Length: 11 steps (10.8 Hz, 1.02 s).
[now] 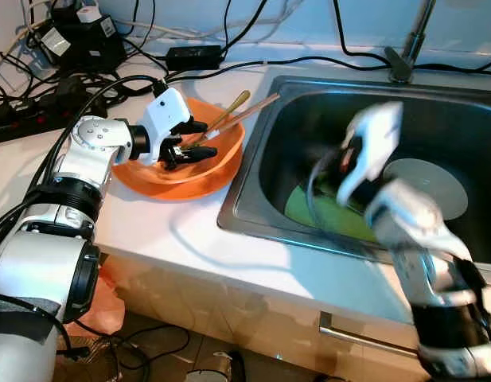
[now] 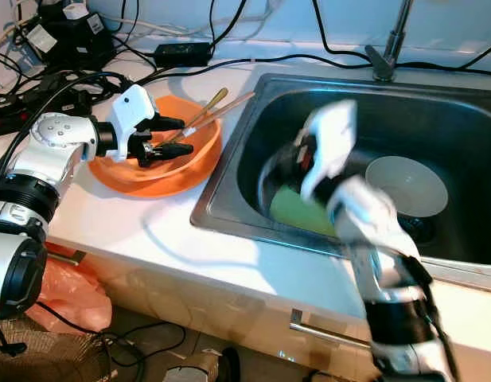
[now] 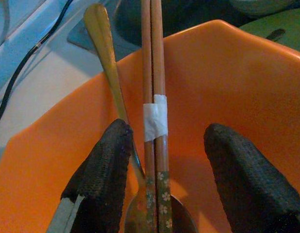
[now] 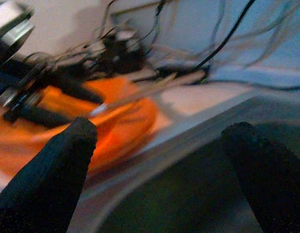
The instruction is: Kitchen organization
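left pincer [image 3: 164,160] stood open astride chopsticks [image 3: 154,97] in orange bowl [image 1: 221,171]; next: close; right pincer [image 4: 159,145] open, empty, above sink [image 1: 253,159].

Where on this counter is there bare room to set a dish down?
Bare counter lies between the orange bowl and the sink front edge. Crowded: cables and power strip behind the bowl; the left pincer over chopsticks and spoon.

Orange bowl [image 1: 181,179], gold spoon [image 3: 103,53], white-taped floral chopsticks [image 3: 154,73], green plate [image 2: 297,211]
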Tool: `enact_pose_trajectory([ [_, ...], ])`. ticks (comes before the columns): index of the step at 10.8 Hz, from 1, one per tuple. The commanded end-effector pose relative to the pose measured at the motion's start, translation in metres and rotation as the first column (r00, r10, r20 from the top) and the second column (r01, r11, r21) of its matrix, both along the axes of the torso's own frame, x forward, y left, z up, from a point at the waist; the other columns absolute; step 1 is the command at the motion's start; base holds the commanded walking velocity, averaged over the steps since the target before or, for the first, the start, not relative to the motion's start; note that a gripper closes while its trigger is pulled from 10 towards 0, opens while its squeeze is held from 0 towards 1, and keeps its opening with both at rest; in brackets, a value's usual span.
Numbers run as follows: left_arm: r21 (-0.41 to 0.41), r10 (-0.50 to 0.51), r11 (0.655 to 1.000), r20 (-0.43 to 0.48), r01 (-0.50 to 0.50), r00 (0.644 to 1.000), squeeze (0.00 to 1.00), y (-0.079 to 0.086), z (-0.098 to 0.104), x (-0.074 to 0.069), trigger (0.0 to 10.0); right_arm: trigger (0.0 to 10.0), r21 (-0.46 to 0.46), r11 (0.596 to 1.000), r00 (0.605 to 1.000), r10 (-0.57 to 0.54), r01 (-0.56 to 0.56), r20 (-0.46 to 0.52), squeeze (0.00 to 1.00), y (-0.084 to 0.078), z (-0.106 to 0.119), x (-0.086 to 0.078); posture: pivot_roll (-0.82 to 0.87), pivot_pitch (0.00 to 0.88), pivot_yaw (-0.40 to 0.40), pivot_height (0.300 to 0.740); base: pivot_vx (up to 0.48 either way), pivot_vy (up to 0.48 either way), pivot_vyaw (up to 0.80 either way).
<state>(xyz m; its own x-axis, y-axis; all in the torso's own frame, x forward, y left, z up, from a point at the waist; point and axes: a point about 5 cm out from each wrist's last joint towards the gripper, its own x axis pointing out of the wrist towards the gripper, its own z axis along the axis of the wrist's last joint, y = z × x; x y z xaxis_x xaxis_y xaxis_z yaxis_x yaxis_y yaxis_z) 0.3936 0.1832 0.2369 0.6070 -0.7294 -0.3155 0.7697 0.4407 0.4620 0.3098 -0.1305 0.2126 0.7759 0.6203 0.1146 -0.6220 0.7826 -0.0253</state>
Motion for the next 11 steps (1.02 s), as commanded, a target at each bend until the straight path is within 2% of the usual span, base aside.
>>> enact_pose_trajectory([
  [1,0.016,0.013,1.0,0.022,-0.013,1.0,0.0,0.005,0.01,0.001,10.0,10.0,-0.019,0.998,0.998,0.063,-0.062,0.015,0.0,0.005,0.005,-0.006,0.04,0.095,0.14,0.74,0.0,0.0,0.0],
  [5,0.02,0.006,1.0,0.019,-0.007,1.0,0.0,0.004,0.011,0.001,10.0,10.0,-0.103,0.989,0.994,0.11,-0.109,0.001,0.0,-0.005,0.006,-0.012,0.04,0.096,0.139,0.74,0.0,0.0,0.0],
  [8,0.047,-0.011,0.999,0.004,0.011,1.0,0.0,0.0,0.011,0.002,10.0,10.0,-0.114,0.985,0.991,0.131,-0.129,0.003,0.0,-0.005,0.007,-0.015,0.04,0.101,0.149,0.74,0.0,0.0,0.0],
  [11,0.106,-0.033,0.994,-0.036,0.036,0.999,0.0,-0.001,0.006,0.001,10.0,10.0,-0.116,0.976,0.983,0.182,-0.183,-0.019,0.0,-0.001,0.003,-0.024,0.04,0.108,0.161,0.74,0.0,0.0,0.0],
])
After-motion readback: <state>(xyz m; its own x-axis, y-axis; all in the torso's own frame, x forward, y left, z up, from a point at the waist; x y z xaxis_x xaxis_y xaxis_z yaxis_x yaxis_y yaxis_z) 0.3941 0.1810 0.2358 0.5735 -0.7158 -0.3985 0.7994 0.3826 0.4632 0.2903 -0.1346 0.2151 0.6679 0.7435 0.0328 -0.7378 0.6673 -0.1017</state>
